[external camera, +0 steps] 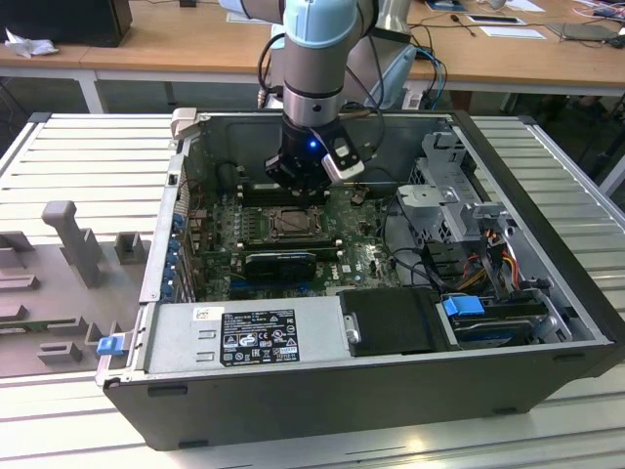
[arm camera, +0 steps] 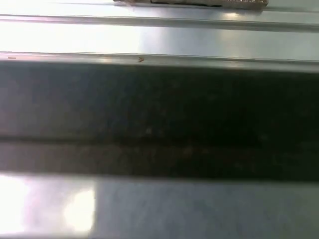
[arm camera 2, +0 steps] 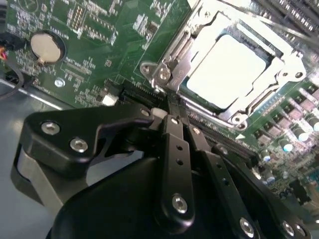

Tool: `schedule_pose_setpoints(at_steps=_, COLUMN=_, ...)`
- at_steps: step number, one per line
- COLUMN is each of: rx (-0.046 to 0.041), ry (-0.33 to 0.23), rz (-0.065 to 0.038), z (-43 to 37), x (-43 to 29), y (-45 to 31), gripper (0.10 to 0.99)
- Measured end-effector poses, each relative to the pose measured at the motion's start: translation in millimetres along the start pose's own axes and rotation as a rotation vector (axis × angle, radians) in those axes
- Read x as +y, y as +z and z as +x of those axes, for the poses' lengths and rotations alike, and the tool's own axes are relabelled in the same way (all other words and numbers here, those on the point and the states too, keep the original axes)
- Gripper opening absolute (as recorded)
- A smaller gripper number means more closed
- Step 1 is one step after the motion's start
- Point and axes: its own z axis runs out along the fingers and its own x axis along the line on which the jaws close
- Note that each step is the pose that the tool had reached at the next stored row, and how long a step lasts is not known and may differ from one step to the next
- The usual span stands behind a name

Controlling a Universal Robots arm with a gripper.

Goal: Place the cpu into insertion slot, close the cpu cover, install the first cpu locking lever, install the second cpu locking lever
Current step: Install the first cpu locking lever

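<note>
One step looks done: the cpu (arm camera 2: pixel 224 67) sits in the insertion slot (arm camera 2: pixel 286 47) with the cpu cover (arm camera 2: pixel 187 47) down around it. The end effector (arm camera 2: pixel 174 117), clenched and empty, hovers beside the socket; lever status is unclear.

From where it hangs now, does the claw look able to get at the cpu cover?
Probably yes. The claw sits just beside the cpu cover, which lies closed over the cpu, and nothing stands between them. The case is open on top.

A black label with white print and a small white label on the metal case part at the front
</note>
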Motion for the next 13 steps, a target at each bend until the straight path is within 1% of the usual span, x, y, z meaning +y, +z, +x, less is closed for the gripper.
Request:
schedule_pose_setpoints(at_steps=2, rx=0.0005, ry=0.000, rz=0.001, z=0.1, x=-0.3, y=0.9, gripper=0.106)
schedule_pose_setpoints(at_steps=3, rx=0.0005, ry=0.000, rz=-0.001, z=0.1, x=-0.4, y=0.9, gripper=0.106)
schedule_pose_setpoints(at_steps=6, rx=-0.0006, ry=0.000, rz=-0.011, z=-0.1, x=0.0, y=0.5, gripper=0.106)
schedule_pose_setpoints(at_steps=7, rx=-0.0007, ry=0.000, rz=-0.012, z=-0.1, x=0.1, y=-0.3, gripper=0.106)
schedule_pose_setpoints(at_steps=8, rx=-0.0006, ry=0.000, rz=-0.012, z=-0.1, x=0.3, y=-2.3, gripper=0.106)
schedule_pose_setpoints(at_steps=9, rx=-0.0002, ry=0.000, rz=-0.011, z=-0.1, x=0.5, y=-6.2, gripper=0.106)
schedule_pose_setpoints(at_steps=10, rx=-0.0002, ry=0.000, rz=-0.011, z=-0.1, x=1.1, y=-12.5, gripper=0.106)
schedule_pose_setpoints(at_steps=12, rx=-0.0002, ry=0.000, rz=-0.011, z=-0.2, x=1.9, y=-20.7, gripper=0.106)
schedule_pose_setpoints(at_steps=13, rx=-0.0001, ry=0.000, rz=-0.011, z=-0.2, x=2.2, y=-22.9, gripper=0.106)
